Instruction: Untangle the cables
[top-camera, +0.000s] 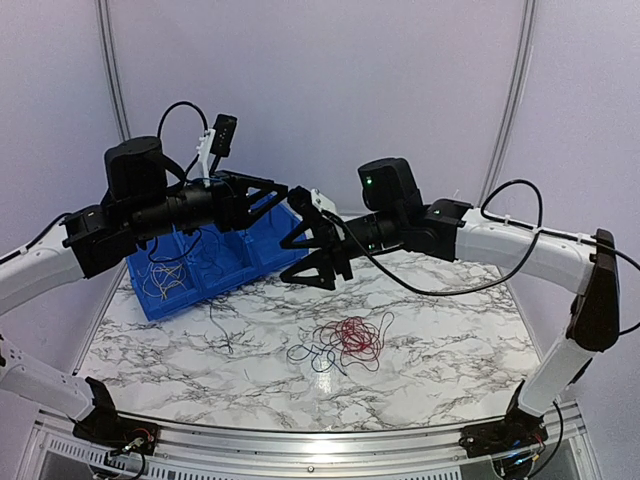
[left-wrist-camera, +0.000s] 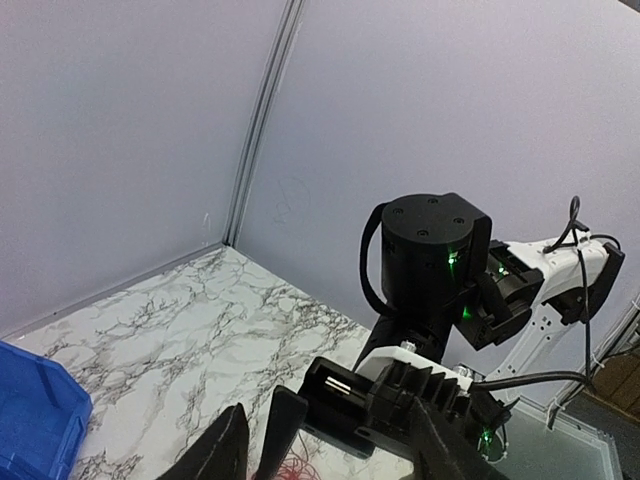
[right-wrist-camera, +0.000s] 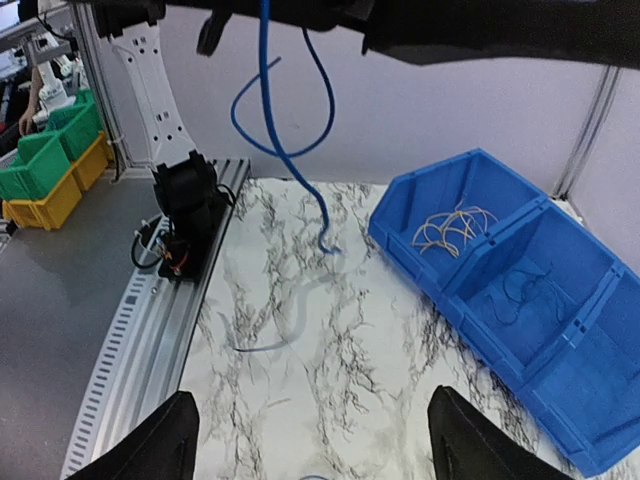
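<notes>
Wires (right-wrist-camera: 450, 230), thin and whitish, lie in the blue plastic bin (top-camera: 185, 300). Over its right end a blue wire dangles from the left gripper (top-camera: 280, 200); the right gripper (top-camera: 290, 260) gapes wide. Right of the bin lies the red-and-dark cable tangle (top-camera: 345, 340).

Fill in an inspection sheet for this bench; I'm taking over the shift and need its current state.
Surface: marble-pattern table.
Job's things: tangle of red and dark wires mid-table; blue wire dangling from left gripper; pale wires and dark wires in separate compartments of the blue bin.
Clutter: nothing seen.
Grippers: left gripper's hold unclear; right gripper open, empty.
Cables: black cord loops beside right arm.
Surroundings: pale walls; green and yellow bins off the table.
</notes>
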